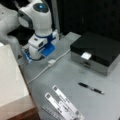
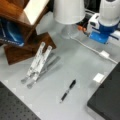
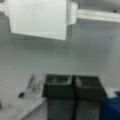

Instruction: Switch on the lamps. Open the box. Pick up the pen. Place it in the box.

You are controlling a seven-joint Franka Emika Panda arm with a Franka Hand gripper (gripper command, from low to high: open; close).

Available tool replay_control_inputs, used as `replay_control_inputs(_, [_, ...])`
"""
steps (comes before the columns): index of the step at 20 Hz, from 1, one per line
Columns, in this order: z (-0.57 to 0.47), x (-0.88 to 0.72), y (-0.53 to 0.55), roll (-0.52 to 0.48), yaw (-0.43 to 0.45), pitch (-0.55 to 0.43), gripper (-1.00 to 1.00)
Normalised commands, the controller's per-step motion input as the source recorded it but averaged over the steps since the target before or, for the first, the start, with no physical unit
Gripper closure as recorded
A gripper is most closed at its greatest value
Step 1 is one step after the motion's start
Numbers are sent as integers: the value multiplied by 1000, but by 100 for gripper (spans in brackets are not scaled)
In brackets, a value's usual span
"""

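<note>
Hovering clenched and empty, the gripper (image 3: 73, 87) faces a blocky white switch (image 3: 37, 18).

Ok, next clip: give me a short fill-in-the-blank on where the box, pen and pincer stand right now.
1. The lid of the box is ____.
2. The pen lies on the ____, apart from the box.
3. In the wrist view the fingers of the pincer hold ____.
4. The white switch sits on the ____ that runs across the table.

Missing words: shut; table; nothing; cable
</note>
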Motion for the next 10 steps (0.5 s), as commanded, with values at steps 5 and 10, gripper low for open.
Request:
replay_control_inputs(5, [-484, -564, -82, -103, 61, -419, 100])
replay_control_inputs(10, [-498, -607, -131, -133, 66, -471, 100])
